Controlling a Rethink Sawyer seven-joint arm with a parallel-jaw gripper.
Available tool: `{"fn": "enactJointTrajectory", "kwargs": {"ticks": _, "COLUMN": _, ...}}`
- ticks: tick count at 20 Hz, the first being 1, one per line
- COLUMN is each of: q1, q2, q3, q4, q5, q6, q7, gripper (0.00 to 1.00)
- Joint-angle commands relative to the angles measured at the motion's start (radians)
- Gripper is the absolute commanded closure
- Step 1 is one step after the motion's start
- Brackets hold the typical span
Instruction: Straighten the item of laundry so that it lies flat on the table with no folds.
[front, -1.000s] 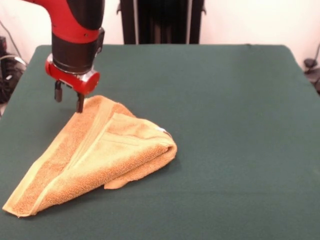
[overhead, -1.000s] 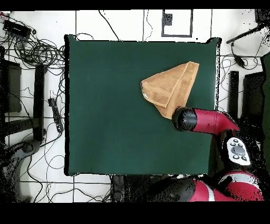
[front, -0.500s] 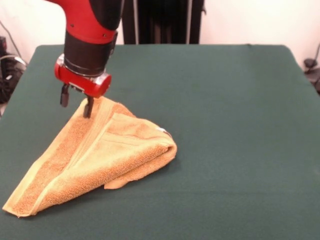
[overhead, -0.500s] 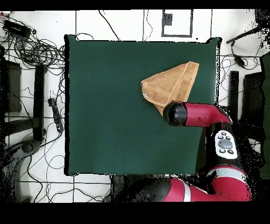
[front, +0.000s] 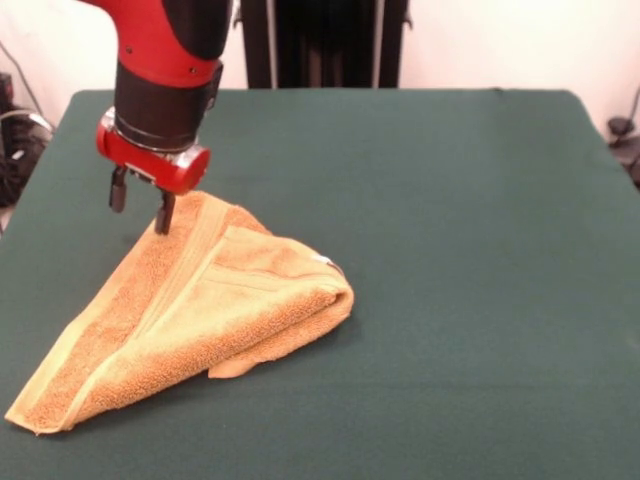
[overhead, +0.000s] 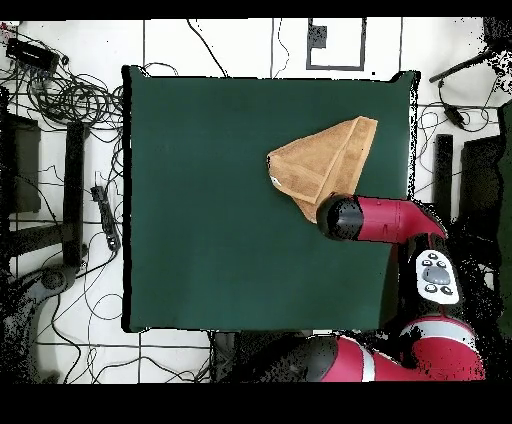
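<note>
One towel (front: 190, 310) lies folded into a rough triangle on the green table (front: 450, 250), with layers doubled over and its small white tag (front: 326, 262) showing at the folded side; in the overhead view it sits near the table's right edge, toward the upper right corner. The gripper (front: 140, 203) hangs over the towel's pointed corner, its two fingers (front: 163, 214) apart and gripping nothing, one fingertip at the cloth's edge.

Red-and-black arm upright, gripper (front: 140, 207) pointing down, fingers apparently apart
</note>
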Motion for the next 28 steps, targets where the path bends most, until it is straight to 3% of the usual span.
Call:
{"fn": "enactJointTrajectory", "kwargs": {"ticks": 1, "q1": -0.009, "q2": 0.066, "q3": 0.132, "q4": 0.027, "q5": 0.013, "q6": 0.069, "q7": -0.059, "gripper": 0.0}}
{"fn": "enactJointTrajectory", "kwargs": {"ticks": 12, "q1": -0.029, "q2": 0.089, "q3": 0.198, "q4": 0.046, "q5": -0.012, "q6": -0.084, "q7": -0.029, "gripper": 0.0}}
{"fn": "enactJointTrajectory", "kwargs": {"ticks": 20, "q1": -0.007, "q2": 0.122, "q3": 0.174, "q4": 0.008, "q5": -0.024, "q6": -0.112, "q7": -0.001, "gripper": 0.0}}
{"fn": "enactJointTrajectory", "kwargs": {"ticks": 28, "q1": 0.093, "q2": 0.182, "q3": 0.049, "q4": -0.113, "q5": -0.001, "q6": 0.076, "q7": 0.053, "gripper": 0.0}}
